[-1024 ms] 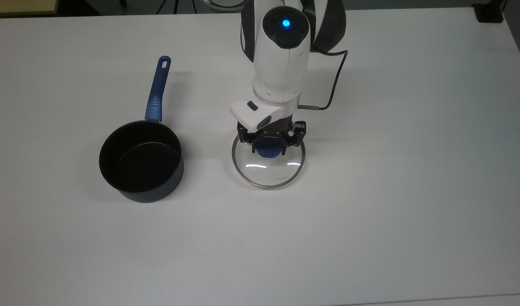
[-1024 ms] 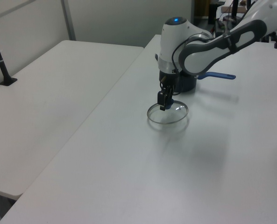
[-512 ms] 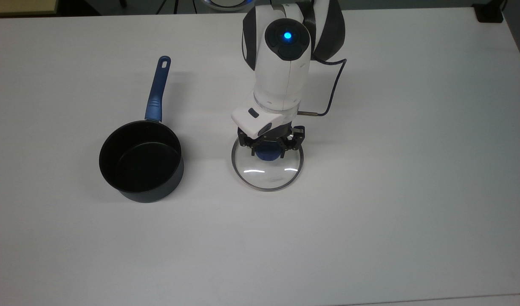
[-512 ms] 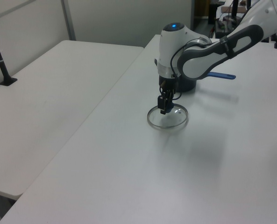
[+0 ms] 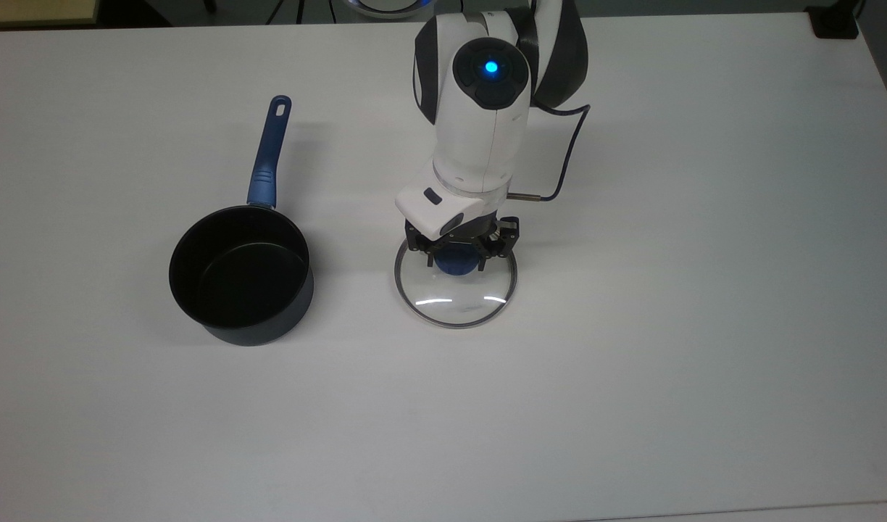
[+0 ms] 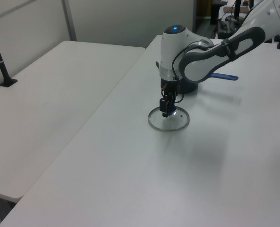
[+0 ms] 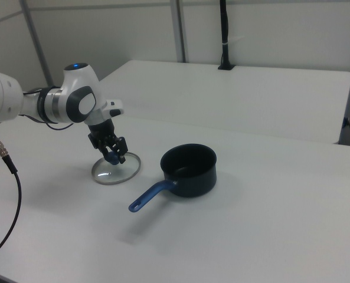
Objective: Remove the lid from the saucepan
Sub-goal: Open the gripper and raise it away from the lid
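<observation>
Change since a second ago: lid and gripper have moved slightly down, so the lid now sits flat on the table or very nearly.
Gripper (image 5: 456, 254): pointing straight down, fingers opening around the lid's blue knob (image 5: 454, 264).
Lid (image 5: 455, 304): clear glass with a metal rim, on the white table (image 5: 632, 362), level under the gripper; in the right view it lies beside the pot, apart from it.
Saucepan (image 5: 240, 274): uncovered, black inside showing, well apart from the lid on the top view's left, handle (image 5: 268, 159) pointing toward the top view's upper edge.
Step in hand: the lid is already off; this looks like the set-down.
Next move: probably finish letting go of the knob, then rise straight up so the fingers do not drag the lid.
Edges and room: the lid is far from every table edge; bare tabletop lies all around it, with the saucepan the nearest obstacle.
</observation>
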Available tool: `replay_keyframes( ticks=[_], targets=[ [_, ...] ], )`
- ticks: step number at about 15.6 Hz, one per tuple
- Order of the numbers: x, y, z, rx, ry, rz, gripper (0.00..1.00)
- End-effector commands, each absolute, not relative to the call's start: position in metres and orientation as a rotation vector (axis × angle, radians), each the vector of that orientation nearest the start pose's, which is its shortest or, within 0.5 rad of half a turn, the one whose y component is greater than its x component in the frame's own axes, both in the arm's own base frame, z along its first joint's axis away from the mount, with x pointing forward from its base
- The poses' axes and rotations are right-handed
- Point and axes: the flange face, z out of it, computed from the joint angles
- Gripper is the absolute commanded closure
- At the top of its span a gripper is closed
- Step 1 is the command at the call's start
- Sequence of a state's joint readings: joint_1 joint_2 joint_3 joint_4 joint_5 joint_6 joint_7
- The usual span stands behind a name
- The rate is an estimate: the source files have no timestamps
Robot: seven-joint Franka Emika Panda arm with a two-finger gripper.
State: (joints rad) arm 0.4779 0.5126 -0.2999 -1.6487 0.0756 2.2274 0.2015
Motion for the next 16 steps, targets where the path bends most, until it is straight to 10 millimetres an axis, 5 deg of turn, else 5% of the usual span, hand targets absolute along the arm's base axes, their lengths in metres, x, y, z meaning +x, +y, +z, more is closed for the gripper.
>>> replay_keyframes(
  ticks=[1,5,11,16],
  targets=[
    [0.673,0.147,0.344,-3.208,0.065,-0.201,0.01],
    [0.663,0.138,0.378,-3.195,0.077,-0.154,0.00],
    [0.610,0.081,0.468,-3.155,0.113,0.098,0.00],
    [0.564,0.020,0.530,-3.166,0.191,0.071,0.00]
  ],
)
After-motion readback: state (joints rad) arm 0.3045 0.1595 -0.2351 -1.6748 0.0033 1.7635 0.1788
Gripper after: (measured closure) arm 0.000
